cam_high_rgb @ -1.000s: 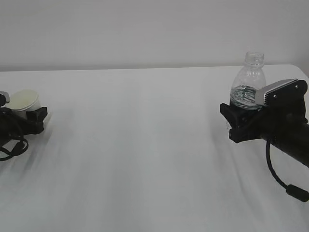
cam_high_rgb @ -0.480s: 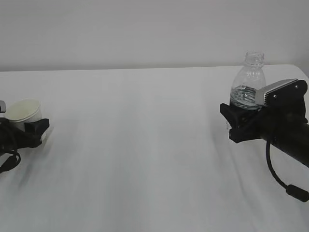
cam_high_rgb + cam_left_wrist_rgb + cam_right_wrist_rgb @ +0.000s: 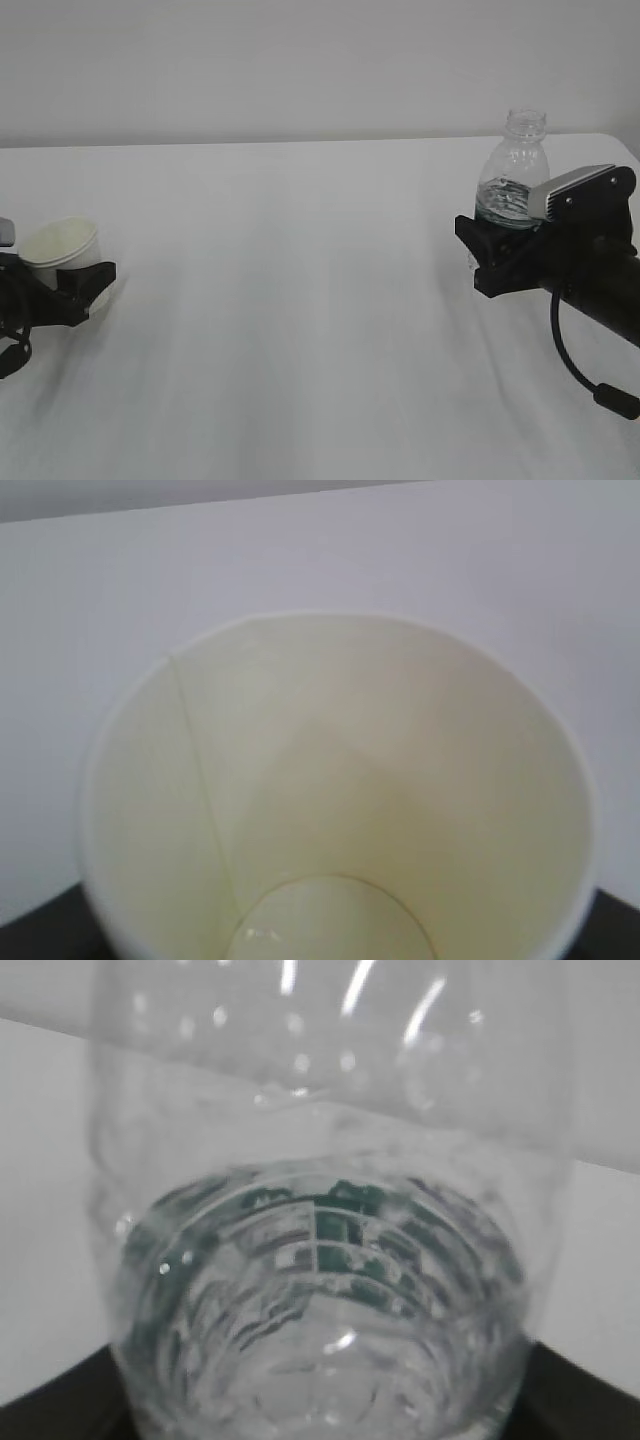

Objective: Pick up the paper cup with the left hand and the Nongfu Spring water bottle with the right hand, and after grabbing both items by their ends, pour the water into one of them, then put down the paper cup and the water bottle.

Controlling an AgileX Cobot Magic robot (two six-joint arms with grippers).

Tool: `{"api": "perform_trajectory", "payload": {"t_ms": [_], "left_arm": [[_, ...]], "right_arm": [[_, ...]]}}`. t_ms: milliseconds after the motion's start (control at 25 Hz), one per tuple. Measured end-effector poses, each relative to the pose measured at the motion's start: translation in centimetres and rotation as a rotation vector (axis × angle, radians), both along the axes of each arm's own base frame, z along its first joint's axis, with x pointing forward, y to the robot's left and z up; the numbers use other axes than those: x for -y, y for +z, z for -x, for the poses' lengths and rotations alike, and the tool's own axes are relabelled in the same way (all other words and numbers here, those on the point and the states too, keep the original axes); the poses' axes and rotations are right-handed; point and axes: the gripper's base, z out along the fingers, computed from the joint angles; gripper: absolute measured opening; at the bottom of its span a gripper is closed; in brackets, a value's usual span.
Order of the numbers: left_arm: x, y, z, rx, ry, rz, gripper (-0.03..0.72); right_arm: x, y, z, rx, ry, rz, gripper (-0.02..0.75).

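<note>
Over the last second the paper cup [image 3: 62,243] has moved toward the front of the counter, still near the left edge of the exterior view, carried by the left tool [image 3: 85,285]; it was nearly upright and now sits more tilted, its mouth tipped to the left. That tool stands fairly wide, its black fork clamped round the lower part of the cup, and the cup looks lifted clear of the counter, though its base is hidden behind the fork. The left wrist view looks straight down into the cup [image 3: 335,800]: cream inside, a seam down one side, and dry at the bottom. On the right nothing has shifted. The water bottle [image 3: 512,180] stands upright and uncapped, with the right tool [image 3: 497,258] also fairly wide and closed round its lower half; whether it rests on the counter or hangs just above it I cannot tell. The right wrist view shows the bottle [image 3: 320,1260] close up, with water [image 3: 320,1370] in the lower part and the green label showing through it. So both grasps appear made, and the left arm is bringing the cup toward the front while the bottle waits; the two remain well apart. The pour seems next, which calls for the bottle's mouth to meet the cup's rim.
</note>
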Motion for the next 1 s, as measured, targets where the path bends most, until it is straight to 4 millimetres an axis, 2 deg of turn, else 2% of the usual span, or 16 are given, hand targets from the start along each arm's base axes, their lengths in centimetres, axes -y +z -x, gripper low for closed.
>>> {"api": "perform_trajectory", "payload": {"t_ms": [480,1000], "left_arm": [[1.7,2.5,0.9,0.058,-0.213,0.002,0.513],[3.1,2.4,1.8,0.03,-0.375,0.016,0.512]], "right_arm": [[-0.3,0.0,0.2,0.0,0.037,0.01,0.474],[-0.9,-0.1,0.5,0.003,0.128,0.035,0.474]]}}
